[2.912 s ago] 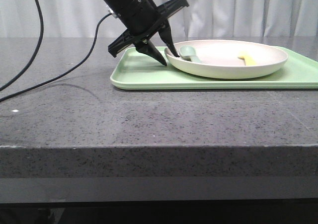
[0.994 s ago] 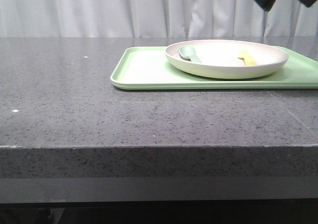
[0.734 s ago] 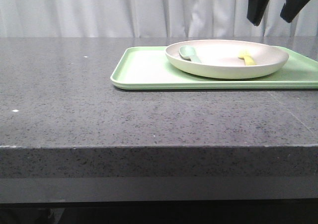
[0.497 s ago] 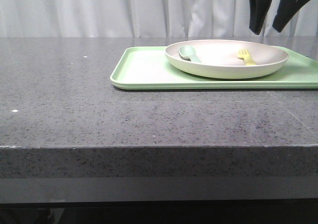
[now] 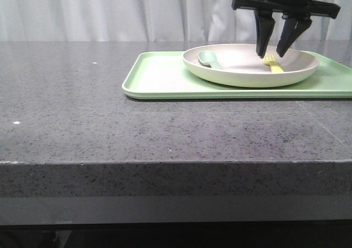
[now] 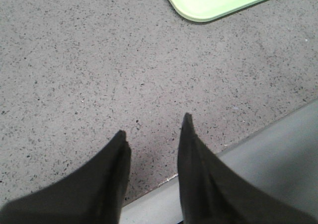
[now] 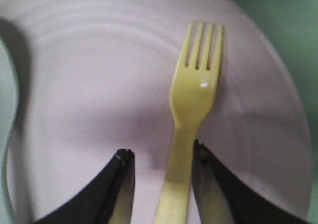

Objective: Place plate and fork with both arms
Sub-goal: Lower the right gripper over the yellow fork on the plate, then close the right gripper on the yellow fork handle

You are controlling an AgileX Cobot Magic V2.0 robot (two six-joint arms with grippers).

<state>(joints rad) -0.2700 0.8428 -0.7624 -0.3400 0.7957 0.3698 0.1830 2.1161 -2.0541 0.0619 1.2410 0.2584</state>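
Plate [image 5: 250, 66], wide, shallow, round and cream with a raised rim, seen resting on a flat rectangular light-green tray [image 5: 159, 80] toward the far right of the dark speckled stone bench [image 5: 110, 127]. Small pale-yellow plastic fork [image 7: 191, 110] lay inside the plate on its right side, tines away from the right pincer. Pale grey-green spoon [image 5: 209, 59] lay at the plate's left side, well apart from the fork.

Right pincer [image 5: 273, 54], black, hung over the plate with tips pointing down, jaws apart above the fork's handle; black fingertips [image 7: 121, 157] were still in the air above the fork, not yet down beside the handle.

Left pincer [image 6: 153, 127] hovered over bare bench near the front edge, jaws apart, nothing between them, with a rounded corner of the tray well apart from it.
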